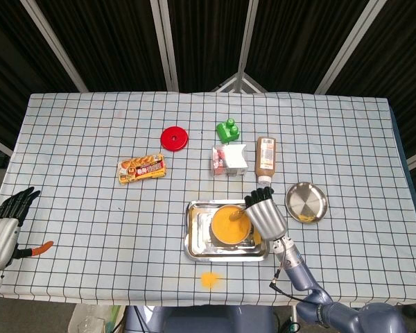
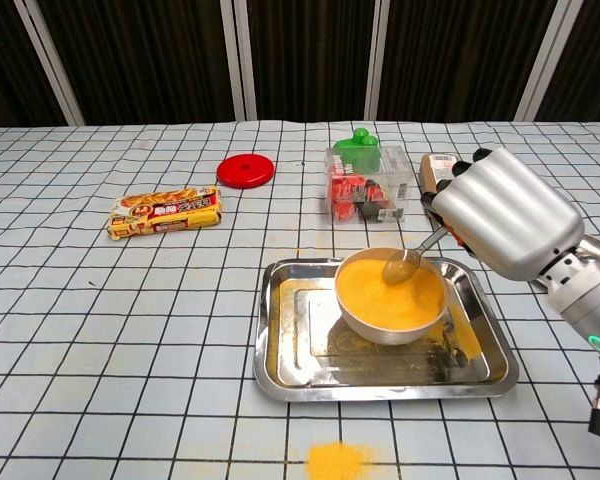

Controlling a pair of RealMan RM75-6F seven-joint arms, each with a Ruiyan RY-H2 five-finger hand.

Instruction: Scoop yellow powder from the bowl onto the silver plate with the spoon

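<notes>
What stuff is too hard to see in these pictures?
- Fingers on the spoon handle: both views, hidden behind the back of the right hand.
- Brown bottle: chest view, partly covered by that hand.
- Left hand: head view only, cut by the frame edge.
- Snack packet print: too small.
</notes>
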